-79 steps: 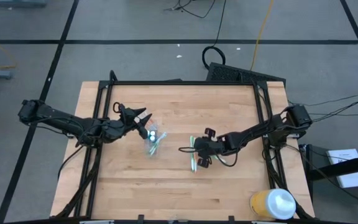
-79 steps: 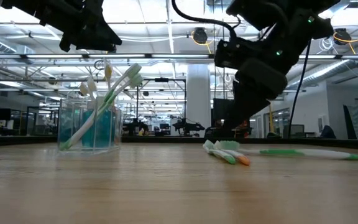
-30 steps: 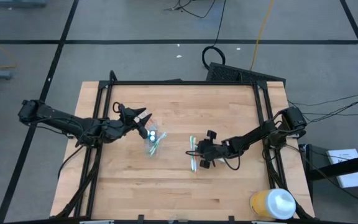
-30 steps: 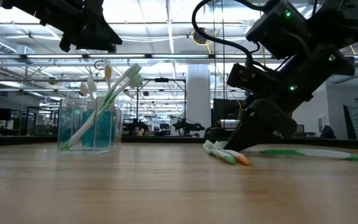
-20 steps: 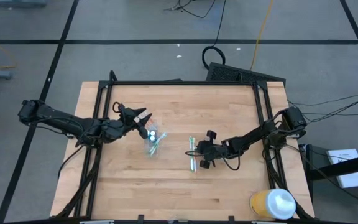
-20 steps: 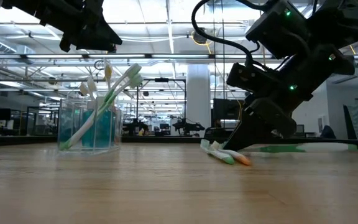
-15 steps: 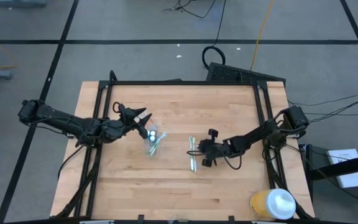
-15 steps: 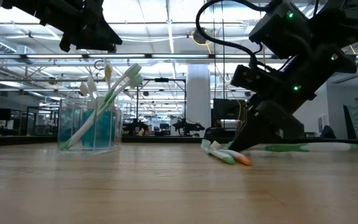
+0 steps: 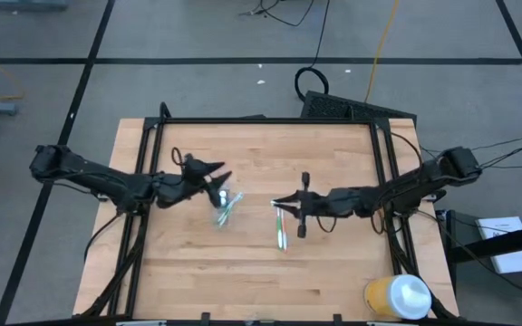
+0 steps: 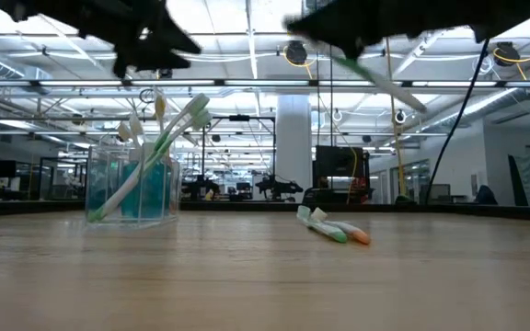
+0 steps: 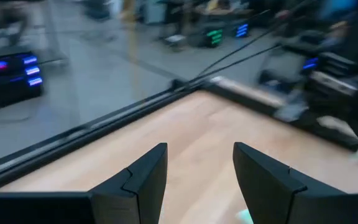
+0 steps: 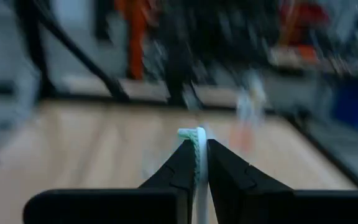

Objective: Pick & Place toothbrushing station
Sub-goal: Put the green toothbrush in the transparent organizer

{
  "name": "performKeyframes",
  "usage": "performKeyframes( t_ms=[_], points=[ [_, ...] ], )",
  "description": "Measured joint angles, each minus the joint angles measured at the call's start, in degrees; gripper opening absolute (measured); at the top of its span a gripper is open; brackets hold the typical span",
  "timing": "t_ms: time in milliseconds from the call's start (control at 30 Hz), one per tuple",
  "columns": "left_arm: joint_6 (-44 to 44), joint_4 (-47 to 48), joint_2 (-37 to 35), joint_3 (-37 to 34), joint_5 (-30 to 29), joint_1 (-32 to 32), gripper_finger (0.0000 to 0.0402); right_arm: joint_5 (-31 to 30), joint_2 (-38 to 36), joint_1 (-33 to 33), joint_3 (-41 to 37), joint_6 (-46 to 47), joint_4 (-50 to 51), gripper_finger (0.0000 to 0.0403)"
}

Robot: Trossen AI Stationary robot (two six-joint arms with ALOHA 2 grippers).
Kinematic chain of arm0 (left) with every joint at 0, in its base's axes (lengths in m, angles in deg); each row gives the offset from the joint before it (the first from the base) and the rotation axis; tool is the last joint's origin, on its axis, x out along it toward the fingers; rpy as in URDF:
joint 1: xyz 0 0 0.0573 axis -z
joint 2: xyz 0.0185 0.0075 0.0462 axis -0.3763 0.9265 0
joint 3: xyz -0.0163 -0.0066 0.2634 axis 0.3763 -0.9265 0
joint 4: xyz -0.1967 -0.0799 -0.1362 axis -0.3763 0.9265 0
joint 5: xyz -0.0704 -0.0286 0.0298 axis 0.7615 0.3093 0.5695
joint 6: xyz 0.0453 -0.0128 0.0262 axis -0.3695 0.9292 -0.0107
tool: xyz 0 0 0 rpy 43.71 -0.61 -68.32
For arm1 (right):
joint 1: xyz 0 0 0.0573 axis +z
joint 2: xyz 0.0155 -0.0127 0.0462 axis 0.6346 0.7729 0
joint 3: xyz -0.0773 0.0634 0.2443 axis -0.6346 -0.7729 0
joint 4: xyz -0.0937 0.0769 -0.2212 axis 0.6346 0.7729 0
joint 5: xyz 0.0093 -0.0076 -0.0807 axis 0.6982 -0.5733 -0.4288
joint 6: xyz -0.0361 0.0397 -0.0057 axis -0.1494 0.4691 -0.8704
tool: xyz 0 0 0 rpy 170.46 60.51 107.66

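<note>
Looking down from above, the clear plastic cup (image 9: pixel 222 206) sits left of the counter's (image 9: pixel 333 272) middle with several toothbrushes already leaning in it, and the left gripper (image 9: pixel 208 175) hangs just beside it. The right gripper (image 9: pixel 282 202) is out over the centre with a green and white toothbrush (image 9: pixel 282 205) pinched in its jaws, above a few loose brushes (image 9: pixel 282 237) lying on the wood. A big yellow container (image 9: pixel 399 296) stands apart at the near right corner.

From counter height, the cup (image 10: pixel 132 189) shows blue tubes (image 10: pixel 150 191) inside and brush heads fanning above its rim. The carried toothbrush (image 10: pixel 373 76) is high in the air, tilted, well clear of the wood, while the leftover brushes (image 10: pixel 333 226) lie flat, well apart from the cup.

The left wrist camera shows that arm's jaws spread wide with nothing between them, only bare wood beyond.

The right wrist camera shows its jaws clenched on the brush (image 12: pixel 197 155), the green bristled head poking up between them.

My guess is the job is well past halfway: tubes and most brushes are in, one is on its way, and a few remain to collect.
</note>
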Motion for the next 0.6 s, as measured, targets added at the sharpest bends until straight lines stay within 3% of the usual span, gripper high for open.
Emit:
performKeyframes(
  t_ms=[167,367,500,600],
  points=[
    [-7.09,-19.62,10.69,0.02,11.24,-0.53,0.0191,10.23,-0.03,-1.66,0.02,-3.93,-16.09,0.002],
    [-13.91,-45.19,22.92,0.02,22.25,-0.55,0.0191,11.53,0.66,-2.24,0.02,-5.51,-23.57,0.0021],
    [-14.78,-57.71,29.7,0.76,25.04,-0.72,0.0191,12.9,0.68,-2.21,0.07,-6.23,-23.58,0.0021],
    [-14.52,-58.07,33.62,3.78,25.14,-0.95,0.0191,12.88,0.63,-2.21,0.07,-6.39,-23.94,0.0021]
  ],
)
